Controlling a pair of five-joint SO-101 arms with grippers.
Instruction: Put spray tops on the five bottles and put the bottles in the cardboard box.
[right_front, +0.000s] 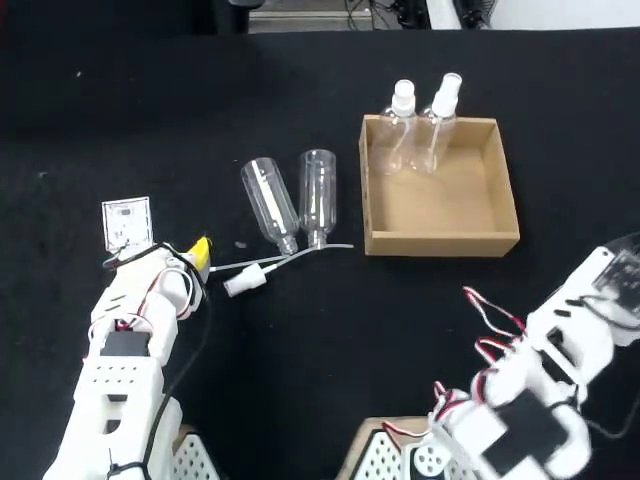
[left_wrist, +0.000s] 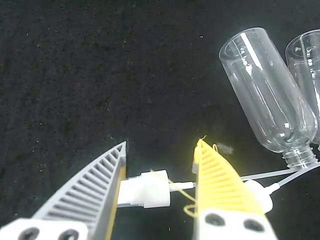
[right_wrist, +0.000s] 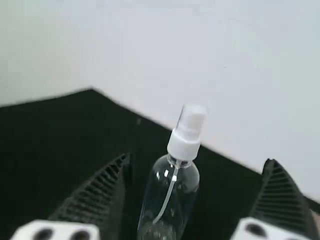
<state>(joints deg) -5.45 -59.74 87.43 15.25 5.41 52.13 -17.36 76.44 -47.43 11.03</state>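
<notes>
My left gripper (right_front: 200, 256) (left_wrist: 160, 147) rests low on the black table, open, with a white spray top (left_wrist: 145, 189) lying crosswise between its grey and yellow fingers. A second spray top (right_front: 245, 283) (left_wrist: 260, 196) lies just beyond the yellow finger, its thin tube pointing toward two clear capless bottles (right_front: 270, 205) (right_front: 318, 195) (left_wrist: 267, 95) that lie side by side. My right gripper (right_wrist: 196, 157) is raised at the table's right front and open, with a clear bottle with a spray top (right_wrist: 170, 192) upright beyond its black fingers. The cardboard box (right_front: 440, 243) holds two capped bottles (right_front: 398, 140) (right_front: 437, 125).
A small white camera board is mounted on the left gripper. The box floor in front of its two bottles is bare. Red and white cables loop off the right arm (right_front: 560, 340). A pale wall stands beyond the table's far edge.
</notes>
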